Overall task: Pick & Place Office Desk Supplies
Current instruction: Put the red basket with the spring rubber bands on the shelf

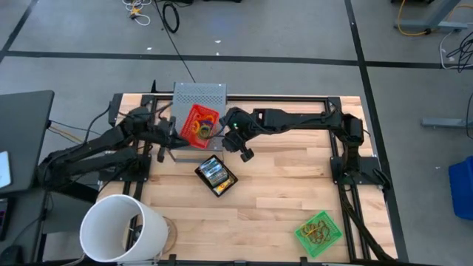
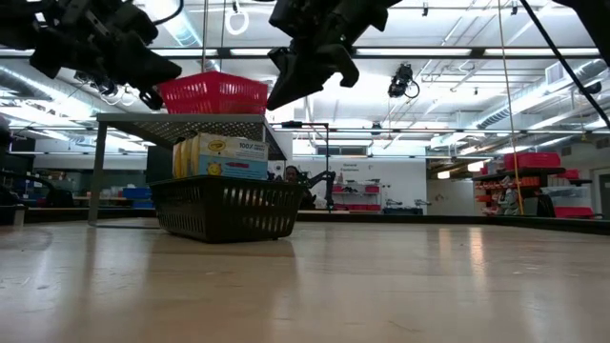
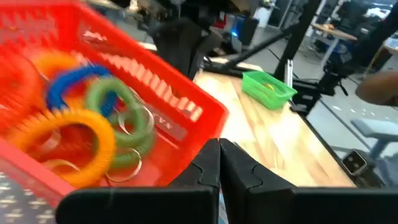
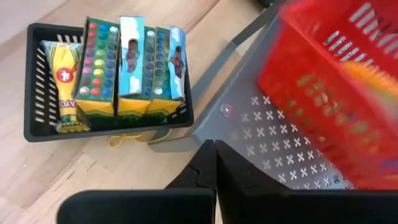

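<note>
A red basket [image 1: 188,117] with orange, blue and green loops [image 3: 93,118] stands on a grey perforated shelf [image 1: 199,94] at the table's far side. In front of the shelf, a black basket [image 1: 204,170] holds yellow-and-green crayon boxes [image 4: 134,68] standing on end. My left gripper [image 1: 168,135] is shut beside the red basket's left side, its tips [image 3: 219,152] at the basket's lower corner. My right gripper [image 1: 244,151] hangs shut and holds nothing, just right of the red basket and over the shelf's front edge [image 4: 205,134]. My left gripper's shut fingertips [image 3: 211,155] come nearly level from the table's left to the red basket's lower corner [image 3: 205,134]. Whether they touch the basket I cannot tell.
A large white bucket [image 1: 122,229] stands at the near left corner. A green basket [image 1: 319,233] with dark loops sits at the near right. Bare wood lies between the black basket and the green one. A yellow loop [image 4: 134,138] lies by the black basket.
</note>
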`<state>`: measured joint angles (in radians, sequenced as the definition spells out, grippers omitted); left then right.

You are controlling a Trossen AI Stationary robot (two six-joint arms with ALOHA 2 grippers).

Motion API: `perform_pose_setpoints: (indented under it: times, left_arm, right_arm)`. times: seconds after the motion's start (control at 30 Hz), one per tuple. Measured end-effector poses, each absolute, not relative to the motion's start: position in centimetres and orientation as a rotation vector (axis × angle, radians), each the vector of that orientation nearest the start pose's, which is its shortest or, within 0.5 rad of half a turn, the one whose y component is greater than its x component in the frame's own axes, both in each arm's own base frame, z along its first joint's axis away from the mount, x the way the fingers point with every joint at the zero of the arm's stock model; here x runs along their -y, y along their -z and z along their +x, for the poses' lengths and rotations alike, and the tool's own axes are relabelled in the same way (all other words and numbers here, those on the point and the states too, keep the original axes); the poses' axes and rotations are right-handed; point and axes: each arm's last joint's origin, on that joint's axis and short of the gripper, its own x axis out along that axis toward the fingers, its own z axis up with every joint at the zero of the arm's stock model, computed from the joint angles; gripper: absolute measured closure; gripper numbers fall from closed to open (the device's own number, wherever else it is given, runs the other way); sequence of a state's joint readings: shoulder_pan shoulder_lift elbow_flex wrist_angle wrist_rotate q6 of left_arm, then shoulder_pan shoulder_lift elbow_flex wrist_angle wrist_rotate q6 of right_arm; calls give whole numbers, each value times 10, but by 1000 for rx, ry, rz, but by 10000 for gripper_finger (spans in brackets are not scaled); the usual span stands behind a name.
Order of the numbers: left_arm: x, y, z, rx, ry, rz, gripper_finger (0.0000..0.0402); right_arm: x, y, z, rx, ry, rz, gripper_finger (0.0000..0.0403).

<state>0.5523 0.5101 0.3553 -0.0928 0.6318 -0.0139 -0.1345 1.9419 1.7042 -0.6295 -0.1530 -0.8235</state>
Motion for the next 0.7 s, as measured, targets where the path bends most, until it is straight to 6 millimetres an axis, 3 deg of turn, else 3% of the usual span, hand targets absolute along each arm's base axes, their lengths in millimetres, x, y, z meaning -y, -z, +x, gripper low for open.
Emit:
perform_pose_setpoints:
  times: [0.23,0.5,0.7]
  left_arm:
    - [-52,-229,122,-227,64,-141,399]
    - [-49,-242,119,-228,104,-118,400]
    - [-52,-236,117,-309,-38,-117,400]
  right_arm:
    - [46,-276,428,-804,-364,-669,403]
    - [45,-277,426,-812,-368,-667,403]
    - [45,-278,426,-810,-366,-667,403]
